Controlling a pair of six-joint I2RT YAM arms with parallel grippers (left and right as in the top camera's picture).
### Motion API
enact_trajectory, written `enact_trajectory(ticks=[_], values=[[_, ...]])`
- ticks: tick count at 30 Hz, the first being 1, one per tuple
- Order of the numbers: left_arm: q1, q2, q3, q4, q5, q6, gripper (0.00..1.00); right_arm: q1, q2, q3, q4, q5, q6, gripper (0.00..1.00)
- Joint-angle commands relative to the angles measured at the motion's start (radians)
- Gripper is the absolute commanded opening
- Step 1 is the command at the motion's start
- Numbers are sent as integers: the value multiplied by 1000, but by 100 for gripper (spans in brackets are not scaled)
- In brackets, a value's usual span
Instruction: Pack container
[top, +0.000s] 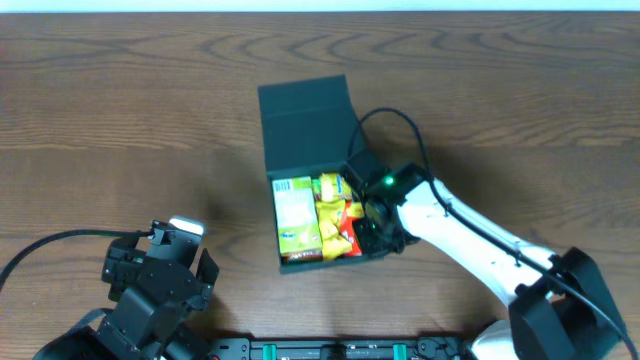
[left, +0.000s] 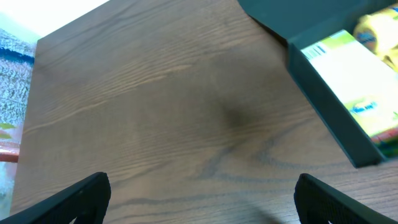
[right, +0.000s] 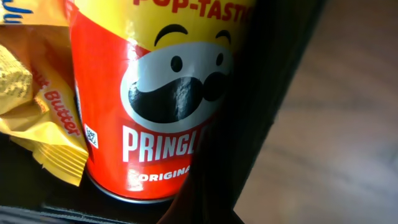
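Container (top: 303, 262) — dark green box, sat mid-table (top: 120, 120), its flap lid (top: 305, 125) lying open on the far side. Contents you had in it: light-green carton (top: 297, 218) at left, yellow packets (top: 330, 205) in the middle, red Pringles can (right: 161, 106) at right against the wall. Your right gripper (top: 372, 232) — jaws fully closed, at the container's right wall beside the can; you could make out no grip on anything. Your left gripper (top: 180, 238) stood near-left, well apart, jaws spread wide, holding nothing.

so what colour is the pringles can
The Pringles can is red and yellow; right wrist view.
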Motion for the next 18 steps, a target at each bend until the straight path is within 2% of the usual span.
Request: enact_trajectory(ticks=[1, 8, 14, 18], values=[[-2, -3, 11, 0, -19, 14, 95, 30, -24, -32, -11, -2, 46, 1], [-2, -3, 11, 0, -19, 14, 95, -14, -58, -26, 103, -12, 58, 1], [-2, -3, 11, 0, -19, 14, 95, -88, -84, 43, 220, -214, 16, 1], [-2, -3, 11, 0, -19, 14, 95, -140, -106, 105, 281, -259, 16, 1]])
